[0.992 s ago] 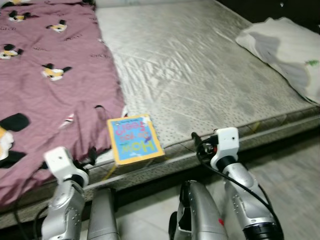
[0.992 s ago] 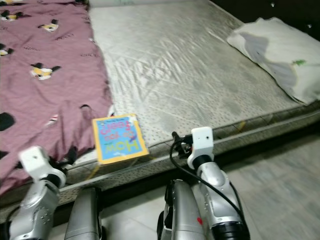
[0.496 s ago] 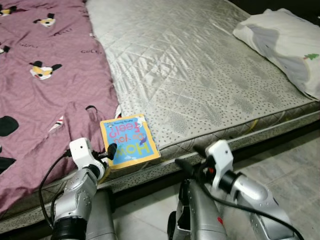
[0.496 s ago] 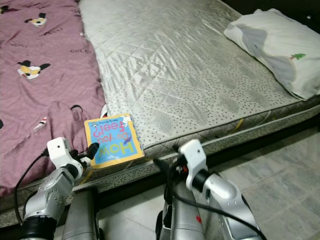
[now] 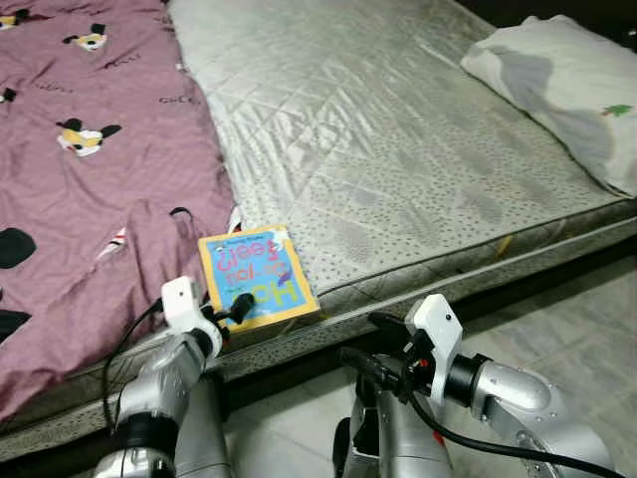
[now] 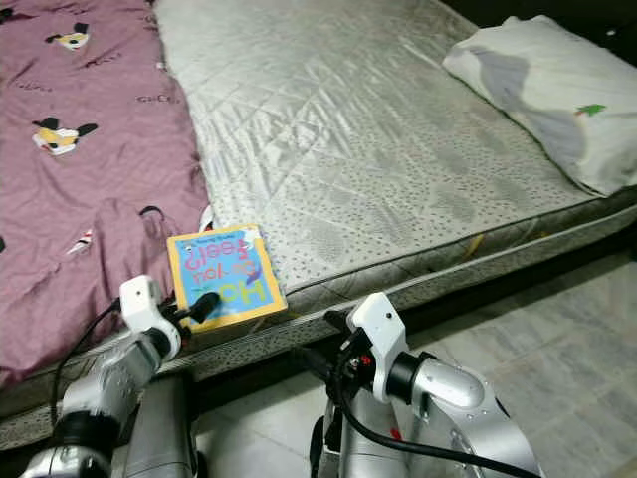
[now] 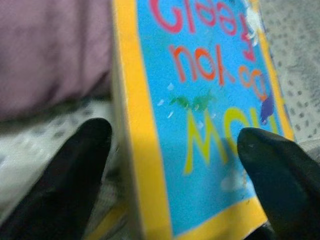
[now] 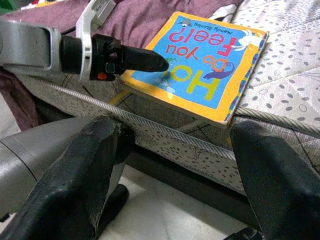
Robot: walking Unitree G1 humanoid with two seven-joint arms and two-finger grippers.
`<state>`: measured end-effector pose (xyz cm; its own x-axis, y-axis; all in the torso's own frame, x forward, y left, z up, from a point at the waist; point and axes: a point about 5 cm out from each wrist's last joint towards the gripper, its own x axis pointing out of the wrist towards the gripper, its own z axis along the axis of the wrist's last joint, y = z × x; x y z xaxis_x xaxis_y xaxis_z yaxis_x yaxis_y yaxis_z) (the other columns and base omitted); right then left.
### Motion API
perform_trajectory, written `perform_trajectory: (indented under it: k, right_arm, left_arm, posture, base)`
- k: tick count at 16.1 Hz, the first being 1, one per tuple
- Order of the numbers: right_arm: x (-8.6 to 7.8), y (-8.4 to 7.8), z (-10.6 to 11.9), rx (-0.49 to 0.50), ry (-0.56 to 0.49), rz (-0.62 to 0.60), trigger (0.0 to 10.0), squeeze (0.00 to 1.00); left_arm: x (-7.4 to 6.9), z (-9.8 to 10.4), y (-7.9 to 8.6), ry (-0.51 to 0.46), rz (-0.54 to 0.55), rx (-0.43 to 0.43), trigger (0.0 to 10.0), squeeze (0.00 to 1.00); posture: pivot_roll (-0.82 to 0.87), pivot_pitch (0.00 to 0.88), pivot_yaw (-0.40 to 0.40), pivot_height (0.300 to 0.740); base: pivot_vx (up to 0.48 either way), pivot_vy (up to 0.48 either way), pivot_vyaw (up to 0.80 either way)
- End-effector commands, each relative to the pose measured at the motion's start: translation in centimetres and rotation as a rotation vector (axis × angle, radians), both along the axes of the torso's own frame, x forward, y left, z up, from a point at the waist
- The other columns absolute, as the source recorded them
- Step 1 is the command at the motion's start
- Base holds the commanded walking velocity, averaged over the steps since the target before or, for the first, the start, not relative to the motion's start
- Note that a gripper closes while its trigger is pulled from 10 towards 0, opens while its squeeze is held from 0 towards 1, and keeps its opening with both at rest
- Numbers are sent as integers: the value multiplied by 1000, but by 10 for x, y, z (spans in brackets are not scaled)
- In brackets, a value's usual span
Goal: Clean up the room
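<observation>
So the book (image 5: 258, 277) sits at the bed (image 5: 418, 169) edge, long axis toward 12 o'clock. Left pincer (image 5: 239, 304) is nearer, fingers apart straddling its near corner. Right pincer (image 5: 360, 344), also apart, hangs low around 4 o'clock.

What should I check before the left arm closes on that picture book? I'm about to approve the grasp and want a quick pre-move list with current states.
1. Book reachable: ok, it lies flat at the mattress edge, its near edge by the rim.
2. Left tool open: ok, the left wrist view shows its two fingers spread, with the book's near-left corner between them.
3. Left tool contact: cannot tell, its tip is over the cover; touching or hovering is unclear.
4. Right tool out of the way: ok, open, below the mattress edge, apart from the book.
5. Blanket clear of book: ok, it lies beside the book's left side, not over the cover.
</observation>
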<state>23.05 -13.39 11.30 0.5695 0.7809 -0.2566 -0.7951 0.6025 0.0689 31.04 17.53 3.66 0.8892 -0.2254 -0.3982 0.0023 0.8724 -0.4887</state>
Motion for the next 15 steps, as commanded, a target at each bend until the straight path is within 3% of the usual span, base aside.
perform_trajectory:
  k: [1, 2, 5, 11, 15]
  right_arm:
    - [1, -2, 1, -20, -17, -9, 10000, 0]
    - [5, -3, 0, -33, -33, -46, 10000, 0]
    - [20, -8, 5, -66, -126, -163, 10000, 0]
    - [27, -14, 7, -81, -170, -229, 10000, 0]
    - [18, -4, 12, 19, -132, -113, 10000, 0]
  left_arm:
    - [0, -4, -3, 8, -17, -11, 1412, 0]
    - [2, -5, -3, 14, -12, -31, 0, 0]
    - [7, -5, -7, 17, -36, -108, 0, 0]
    - [13, -1, -16, -17, -55, -173, 0, 0]
    - [17, 3, -18, -44, -55, -168, 0, 0]
  posture:
    - [-110, 173, -45, 538]
    - [-112, 172, -45, 538]
    - [-119, 165, -45, 538]
    - [-130, 175, -49, 538]
    - [-135, 173, -53, 538]
  base:
    - [0, 0, 0]
    - [0, 0, 0]
    - [0, 0, 0]
    - [0, 0, 0]
    - [0, 0, 0]
